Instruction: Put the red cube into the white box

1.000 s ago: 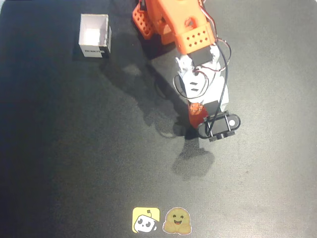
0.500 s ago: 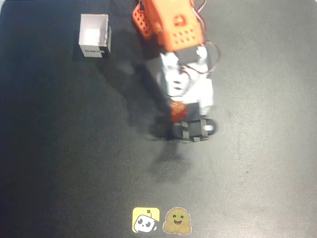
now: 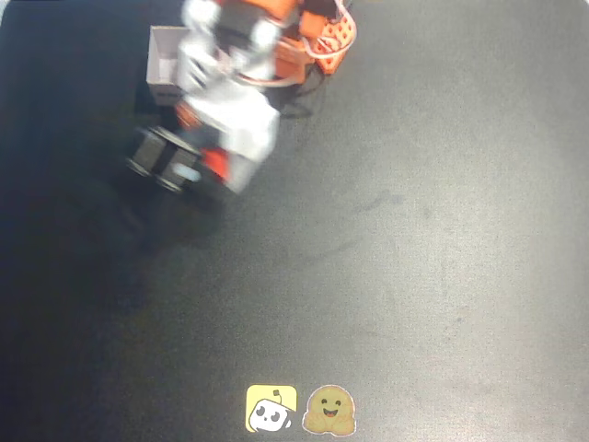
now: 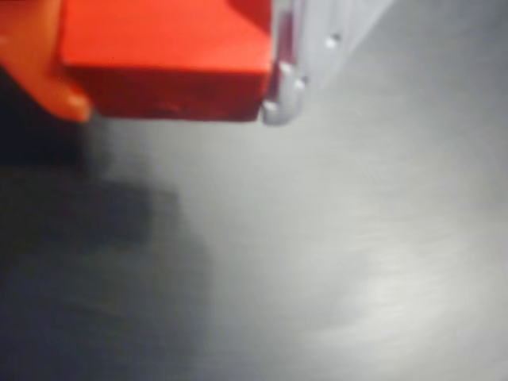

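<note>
In the wrist view the red cube (image 4: pixel 167 55) sits at the top, clamped between an orange finger (image 4: pixel 36 71) on the left and a white finger (image 4: pixel 290 87) on the right, above the dark mat. My gripper (image 4: pixel 171 103) is shut on it. From overhead the blurred arm reaches down-left from its base, and the gripper (image 3: pixel 207 161) holds the red cube (image 3: pixel 214 165) just below the white box (image 3: pixel 162 66). The arm covers the box's right side.
The black mat (image 3: pixel 396 258) spreads wide to the right and below. Two small stickers, one yellow (image 3: pixel 271 408) and one brown (image 3: pixel 329 410), lie near the front edge. The orange arm base (image 3: pixel 324 37) stands at the top centre.
The arm has swung from the middle of the mat to the upper left, carrying the red cube to just beside the white box. The gripper has stayed shut on the cube.
</note>
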